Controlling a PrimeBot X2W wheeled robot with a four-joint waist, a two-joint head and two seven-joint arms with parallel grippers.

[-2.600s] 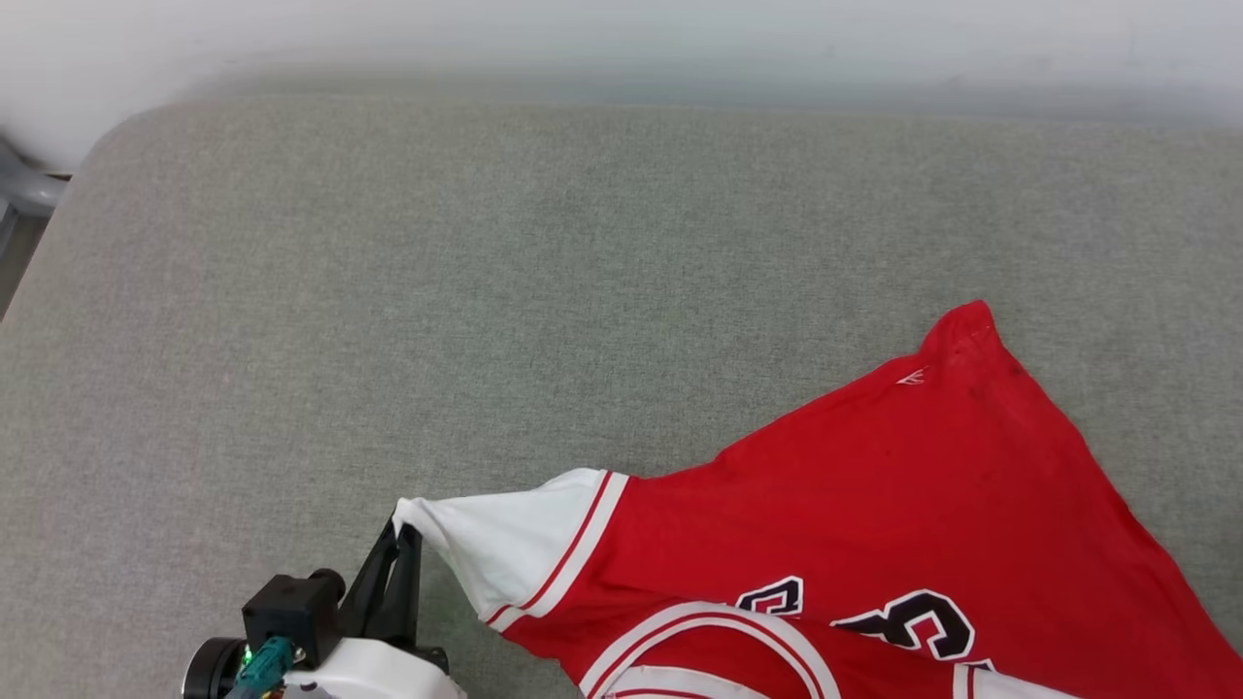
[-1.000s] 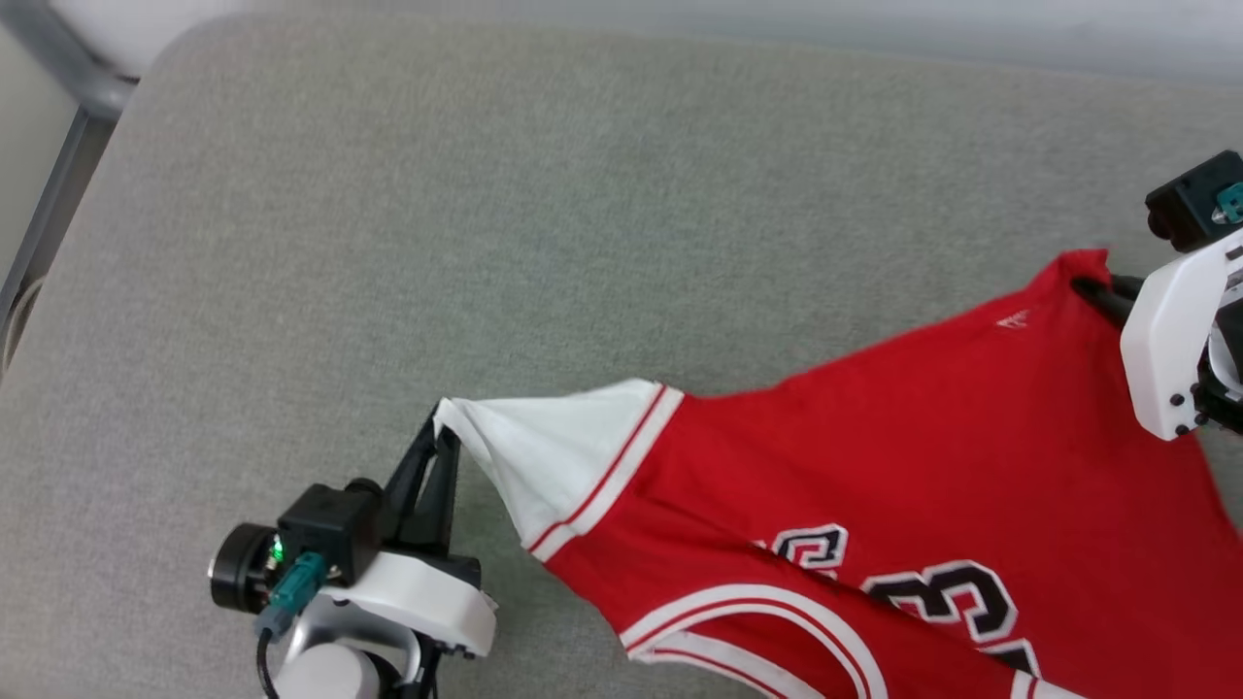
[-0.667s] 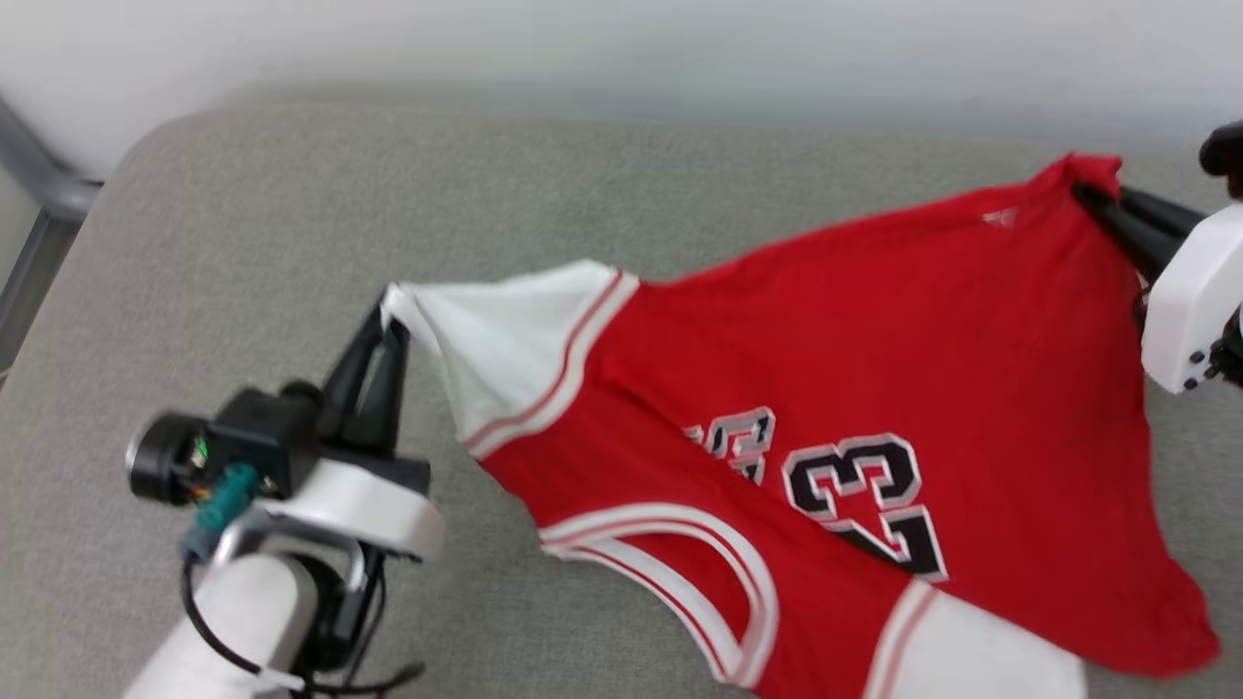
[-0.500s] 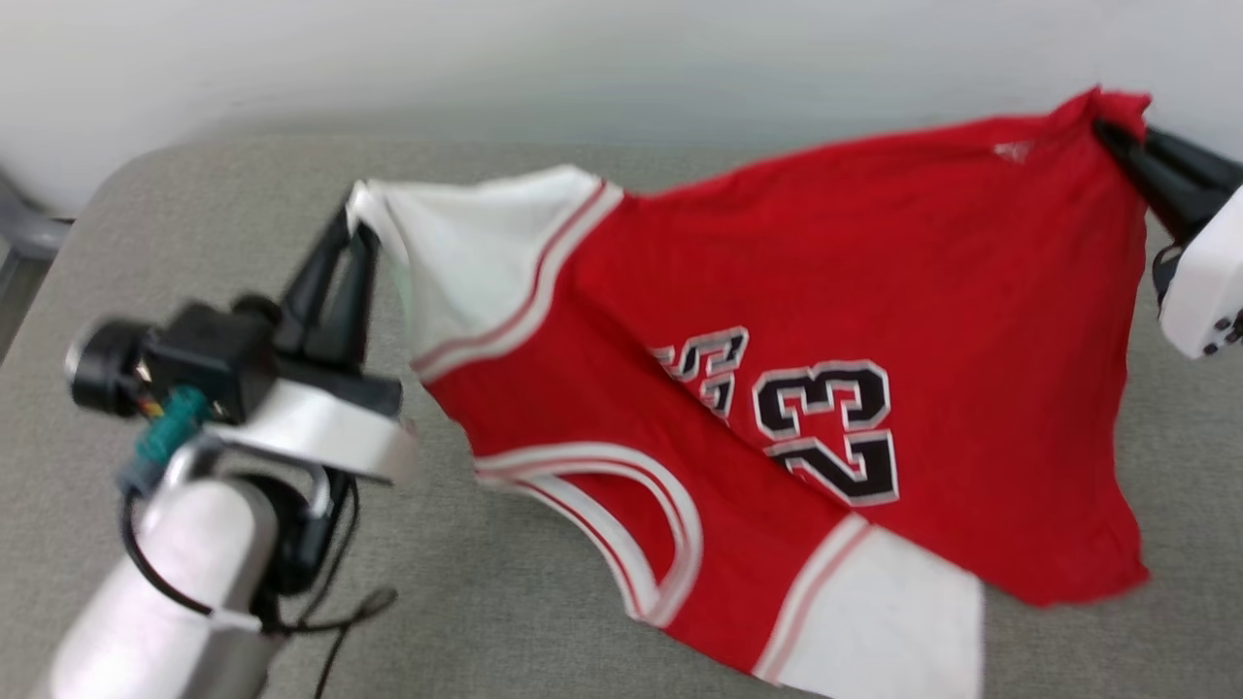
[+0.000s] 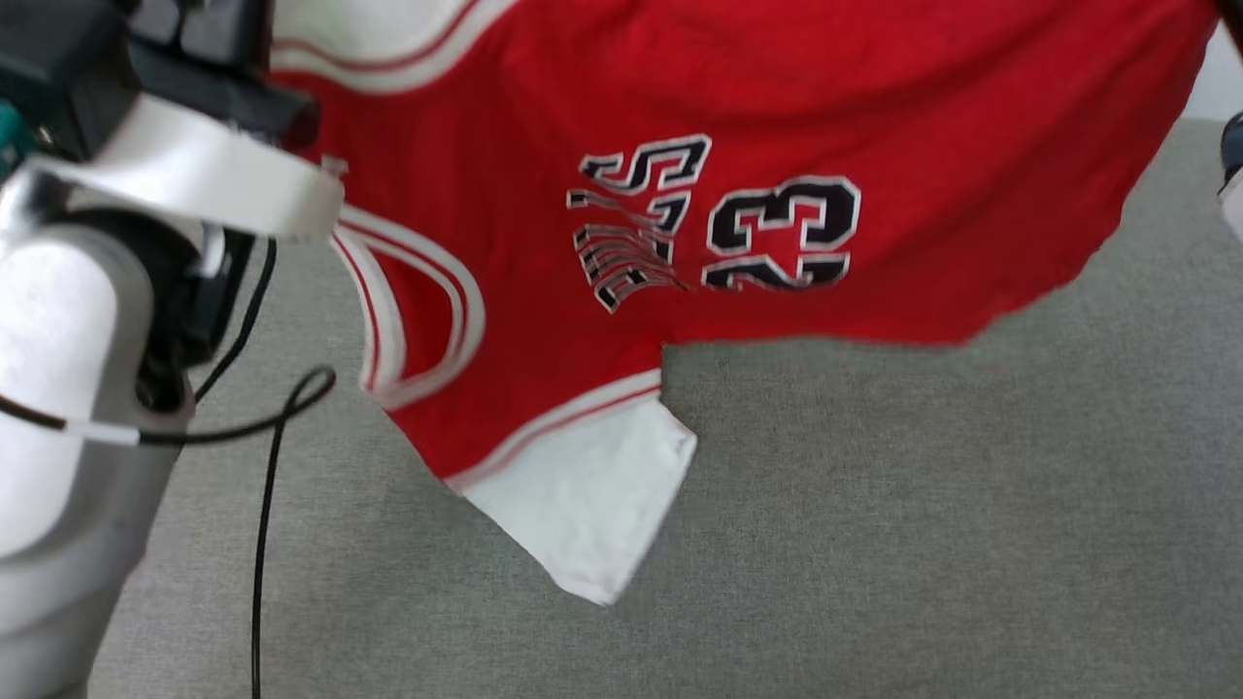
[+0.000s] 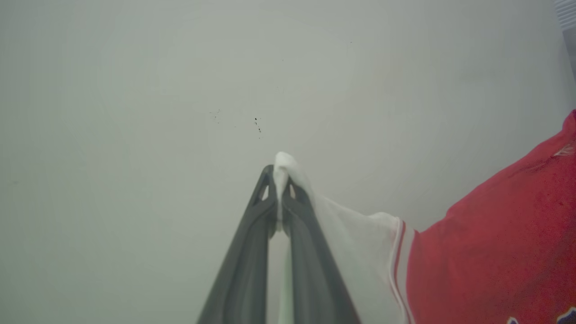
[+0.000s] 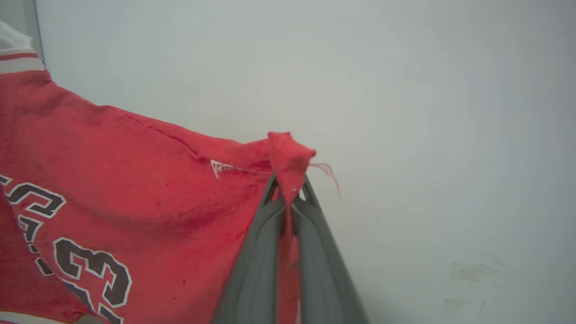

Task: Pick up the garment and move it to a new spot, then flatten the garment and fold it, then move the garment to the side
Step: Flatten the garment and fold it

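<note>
Above the cushion (image 5: 923, 505), the garment (image 5: 777, 78) is held aloft, pinched by the left gripper (image 6: 280, 182) and the right gripper (image 7: 290, 186). The move to a new spot is judged underway; laying it flat is required next.

Arms (image 5: 68, 388) aloft, jaws clamped.

A plain indoor room, kind unclear: a grey upholstered surface (image 5: 923, 544) and a bare pale wall (image 7: 450, 112).
</note>
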